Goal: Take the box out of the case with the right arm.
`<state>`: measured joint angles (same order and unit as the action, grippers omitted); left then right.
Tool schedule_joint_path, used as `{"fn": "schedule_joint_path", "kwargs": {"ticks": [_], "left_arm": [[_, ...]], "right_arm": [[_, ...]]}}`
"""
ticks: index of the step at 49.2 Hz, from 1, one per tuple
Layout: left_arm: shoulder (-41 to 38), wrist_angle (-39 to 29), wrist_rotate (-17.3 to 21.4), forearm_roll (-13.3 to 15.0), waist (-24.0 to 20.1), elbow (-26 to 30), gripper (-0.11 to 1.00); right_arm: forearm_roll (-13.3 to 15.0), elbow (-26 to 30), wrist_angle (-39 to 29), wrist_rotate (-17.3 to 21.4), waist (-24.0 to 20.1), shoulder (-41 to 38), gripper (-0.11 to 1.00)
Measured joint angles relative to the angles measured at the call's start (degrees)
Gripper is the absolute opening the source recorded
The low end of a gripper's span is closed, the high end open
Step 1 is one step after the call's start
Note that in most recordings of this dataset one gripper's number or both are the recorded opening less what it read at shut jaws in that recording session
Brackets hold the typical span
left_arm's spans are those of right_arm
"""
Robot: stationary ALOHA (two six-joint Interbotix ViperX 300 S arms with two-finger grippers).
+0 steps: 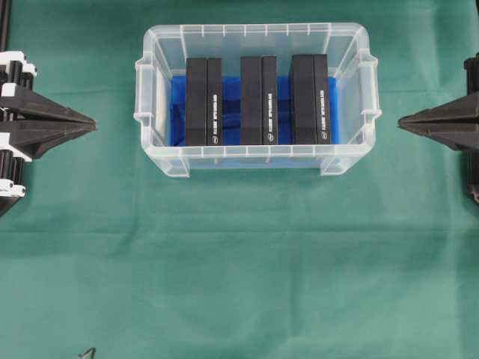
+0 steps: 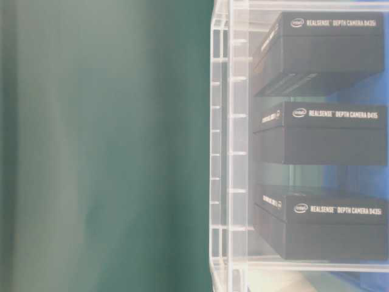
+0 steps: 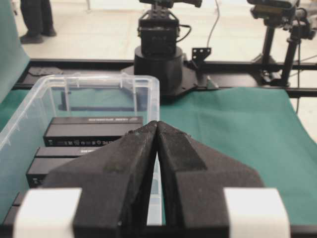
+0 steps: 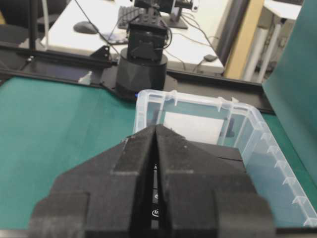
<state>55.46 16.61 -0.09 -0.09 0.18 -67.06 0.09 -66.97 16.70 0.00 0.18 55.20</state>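
Observation:
The clear case (image 1: 254, 31) with a blue bottom stands at the back middle of the green cloth. Inside it three black boxes stand on edge side by side: left (image 1: 203, 101), middle (image 1: 258, 99), right (image 1: 310, 97). My right gripper (image 1: 401, 122) hovers right of the case, apart from its handle, shut with nothing in it. The left gripper (image 1: 93, 123) points at the case from the left, also shut and empty. The right wrist view shows the shut tips (image 4: 155, 127) before the case (image 4: 277, 153) and a box (image 4: 223, 151). In the left wrist view the tips (image 3: 157, 123) meet beside the case (image 3: 29, 119).
Green cloth (image 1: 239, 262) covers the table in front of the case. The table-level view shows the case wall (image 2: 222, 152) and the printed boxes (image 2: 322, 131) close up. The arm bases (image 3: 158, 54) (image 4: 143, 64) stand on black rails at the table's ends.

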Motion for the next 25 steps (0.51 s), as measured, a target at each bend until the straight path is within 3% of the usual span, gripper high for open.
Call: {"fn": "schedule_joint_path", "kwargs": {"ticks": [14, 25], "left_arm": [[-0.1, -4.7, -0.2, -0.8, -0.4, 2.0, 0.02], [1.1, -9.9, -1.8, -0.8, -0.4, 4.7, 0.02]], "right_arm": [[0.1, 2.5, -6.2, 2.3, 0.0, -1.6, 0.01], [0.0, 8.2, -13.5, 3.0, 0.0, -1.4, 0.01]]}}
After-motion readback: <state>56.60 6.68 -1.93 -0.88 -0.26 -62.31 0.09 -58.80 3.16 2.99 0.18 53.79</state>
